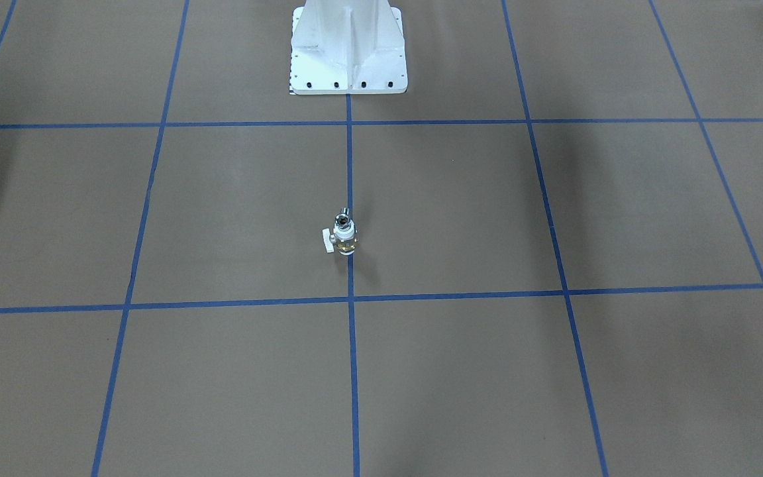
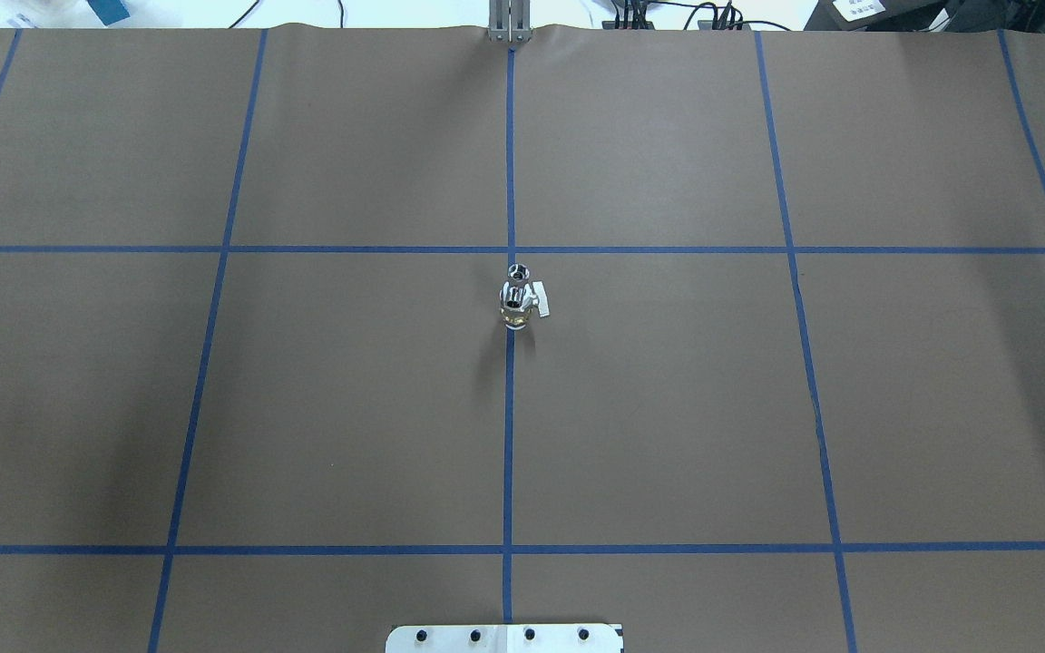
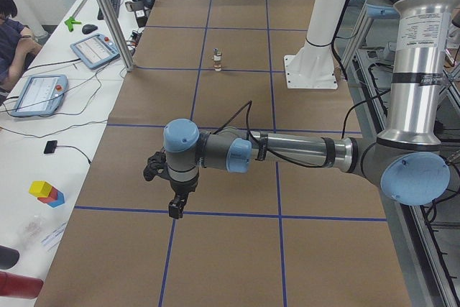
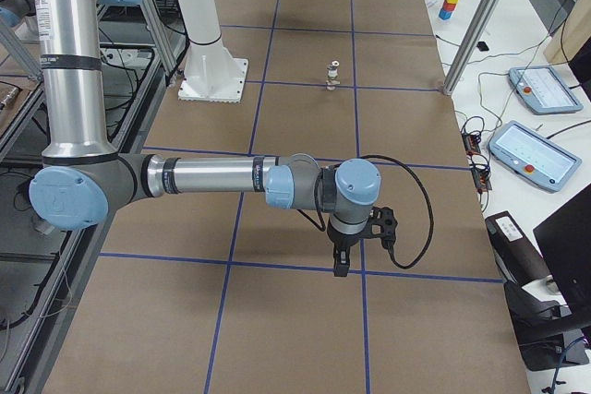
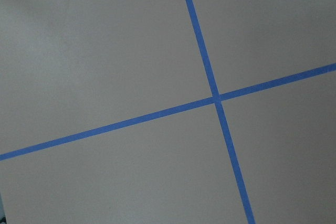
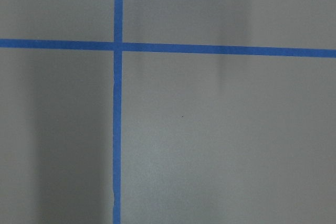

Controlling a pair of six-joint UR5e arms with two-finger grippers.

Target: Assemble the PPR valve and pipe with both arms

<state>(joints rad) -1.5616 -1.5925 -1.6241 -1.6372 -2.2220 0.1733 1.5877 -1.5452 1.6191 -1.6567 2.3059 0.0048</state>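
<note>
The PPR valve (image 1: 344, 241) stands upright at the table (image 1: 487, 199) centre, the pipe (image 1: 342, 216) atop it, apparently joined. Your left tool (image 3: 175, 208) and right tool (image 4: 341, 265) hang well clear, seemingly parked; apart or together, you cannot tell.

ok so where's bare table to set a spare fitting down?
Bare paper in every grid square either side of the centre tape line. Taken: the PPR valve with the pipe on that line, mid-table, and the white pedestal at the robot's edge. At the table ends, the left gripper and right gripper hang over the surface.
</note>
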